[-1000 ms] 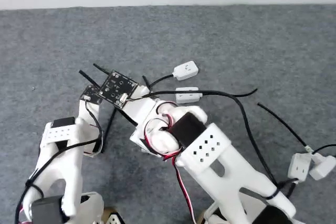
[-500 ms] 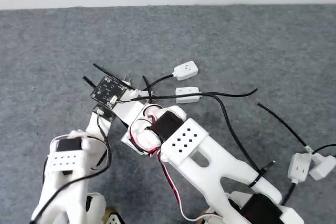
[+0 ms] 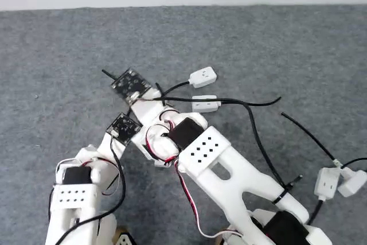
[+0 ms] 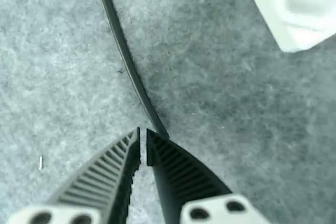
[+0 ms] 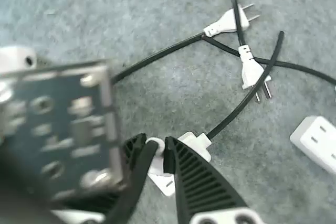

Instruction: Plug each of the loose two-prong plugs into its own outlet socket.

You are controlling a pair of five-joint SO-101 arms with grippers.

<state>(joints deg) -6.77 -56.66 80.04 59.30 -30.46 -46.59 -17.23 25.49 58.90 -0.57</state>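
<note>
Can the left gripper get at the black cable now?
Probably yes: the black cable lies on bare carpet at the tips of the left gripper, nothing between, though its nearly shut jaws must open first.

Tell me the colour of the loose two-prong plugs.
White plugs on black cords; the right wrist view shows them best.

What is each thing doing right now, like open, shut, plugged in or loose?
Left arm's jaws: shut, nothing between them.
Right arm's jaws: nearly shut, above the white plastic outlet block.
White two-prong plug: unplugged, lying loose.
Second white two-prong plug: unplugged, lying loose.
Second white outlet block: lying free, slots empty.
</note>
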